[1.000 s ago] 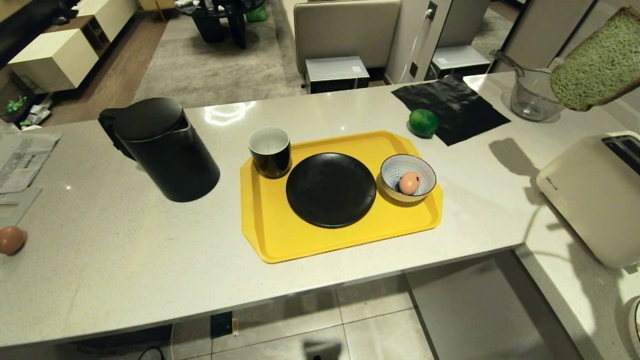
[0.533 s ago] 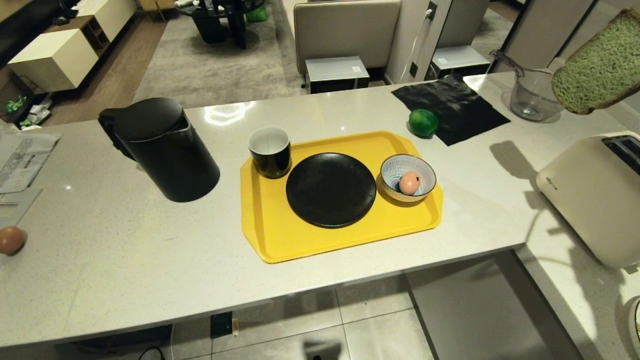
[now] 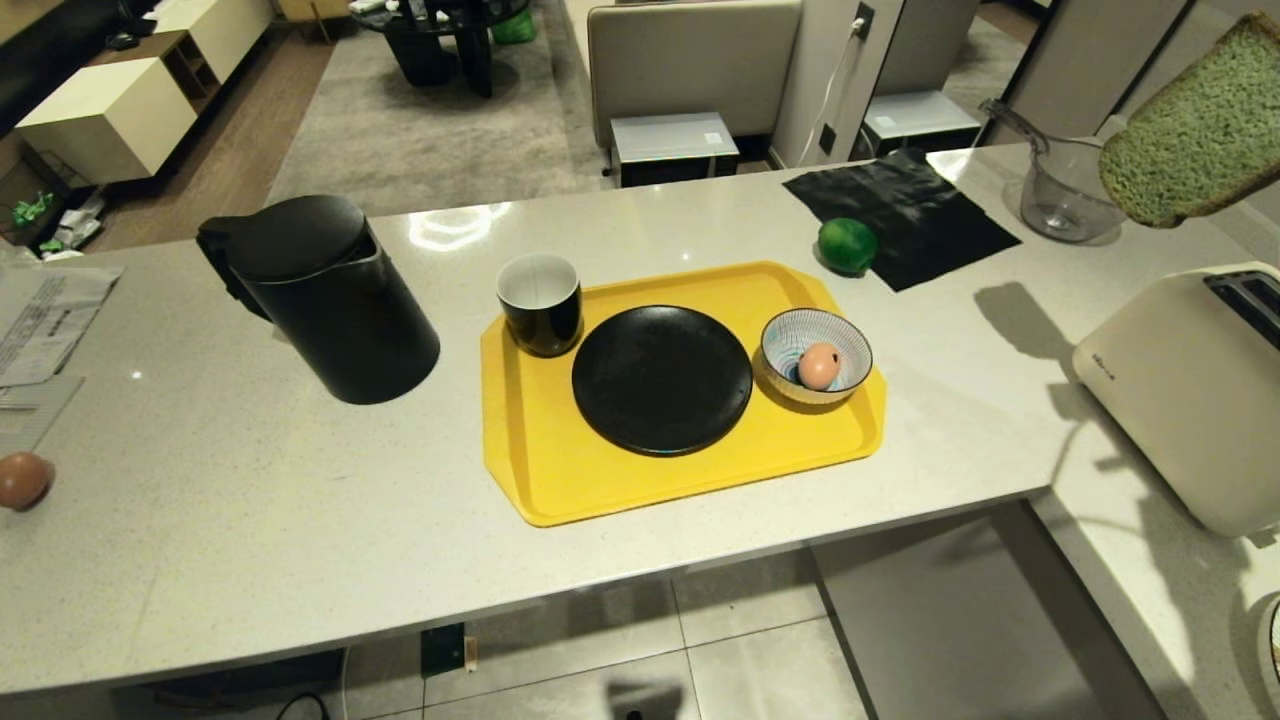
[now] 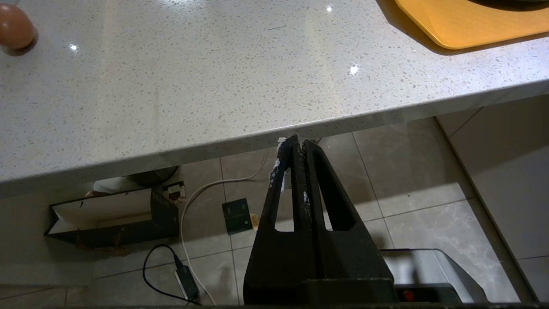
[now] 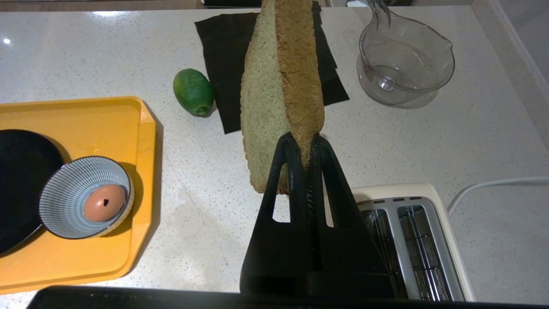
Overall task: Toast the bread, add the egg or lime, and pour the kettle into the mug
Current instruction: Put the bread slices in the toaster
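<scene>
One slice of bread [image 5: 281, 86] was pinched on edge between the closed fingers of the right gripper [image 5: 302, 143], held in the air above the right end of the counter [image 3: 250, 500]. Below it stood the cream toaster [image 5: 411, 240] with its two slots facing up, and a clear glass jug [image 5: 405, 64] sat near the far right corner. A black cloth [image 3: 900, 215] lay at the far edge, and the lime [image 3: 846, 245] rested just beside its left border.

On the yellow tray [image 3: 560, 470] in the middle stood the mug [image 3: 540, 303], a black plate [image 3: 661, 378] and a striped bowl [image 3: 816, 355] with an egg [image 3: 819, 365] inside. The kettle [image 3: 320, 295] stood on the counter left of the tray, and a second egg [image 3: 20, 480] lay at the left edge.

The left gripper [image 4: 299, 143] hung above and beyond the front edge of the counter, its fingers pressed together on nothing.

Compared with one second earlier, the bread had hardly shifted, and all things on the counter kept their places.
</scene>
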